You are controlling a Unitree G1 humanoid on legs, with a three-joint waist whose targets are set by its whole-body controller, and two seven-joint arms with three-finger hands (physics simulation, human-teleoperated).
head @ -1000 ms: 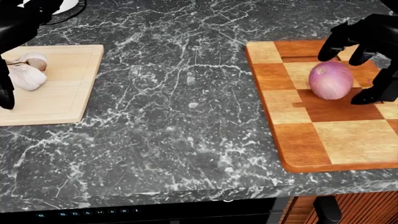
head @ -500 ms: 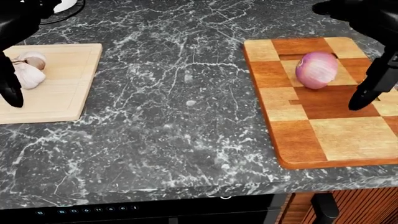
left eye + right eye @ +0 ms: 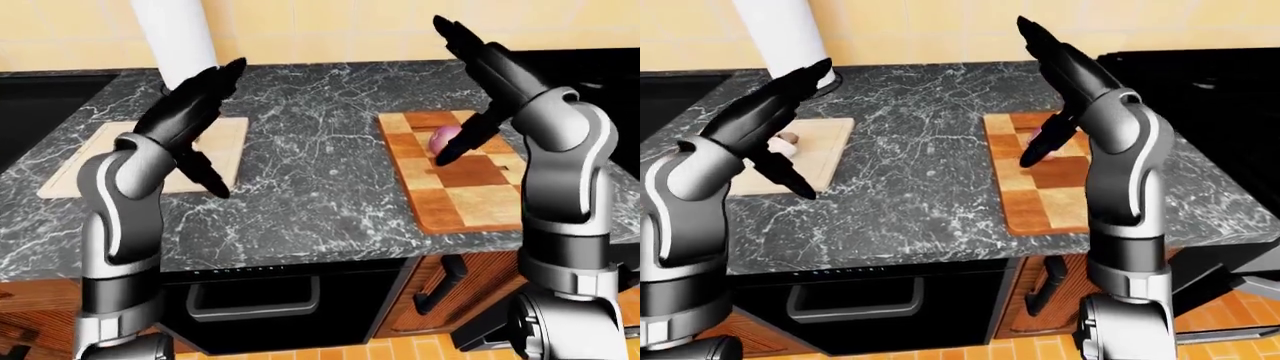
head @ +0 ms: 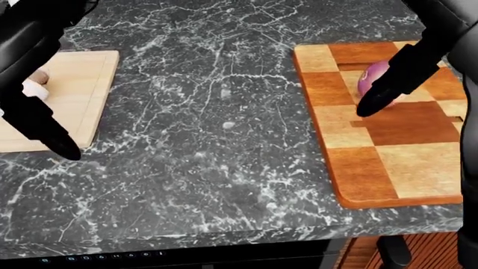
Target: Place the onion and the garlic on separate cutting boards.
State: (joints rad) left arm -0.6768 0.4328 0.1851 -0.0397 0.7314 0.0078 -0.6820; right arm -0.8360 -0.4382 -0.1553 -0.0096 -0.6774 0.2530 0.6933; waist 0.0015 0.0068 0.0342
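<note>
Grey-veined black marble forms the tabletop (image 3: 320, 165) in the left-eye view, where the robot's left hand (image 3: 190, 112) and right hand (image 3: 480, 60) are both raised above it, each with its fingers spread wide and gripping nothing. A checkered cutting board (image 3: 455, 187) lies on the right of the tabletop, carrying the purple onion (image 3: 445, 136) at its far end, partly hidden behind one dark finger of the right hand. A pale wooden cutting board (image 3: 90, 161) lies well apart on the left, largely covered by the left arm, and a white cylinder (image 3: 175, 37) stands beyond it near the yellow wall. In the head view, looking down, the onion (image 4: 371, 78) rests on the far part of the checkered cutting board (image 4: 388, 162), with a black finger of the right hand crossing in front of it; whether the finger touches it cannot be told. On the left, the garlic (image 4: 33, 84) shows only as a small pale patch on the pale wooden cutting board (image 4: 82, 95), behind the left hand's dark fingers (image 4: 45, 131). The right-eye view shows the garlic (image 3: 788, 142) lying on the pale wooden cutting board (image 3: 825, 150), just beyond the open left hand (image 3: 770, 112), while the right hand (image 3: 1060, 60) hangs open over the checkered cutting board (image 3: 1050, 202).
</note>
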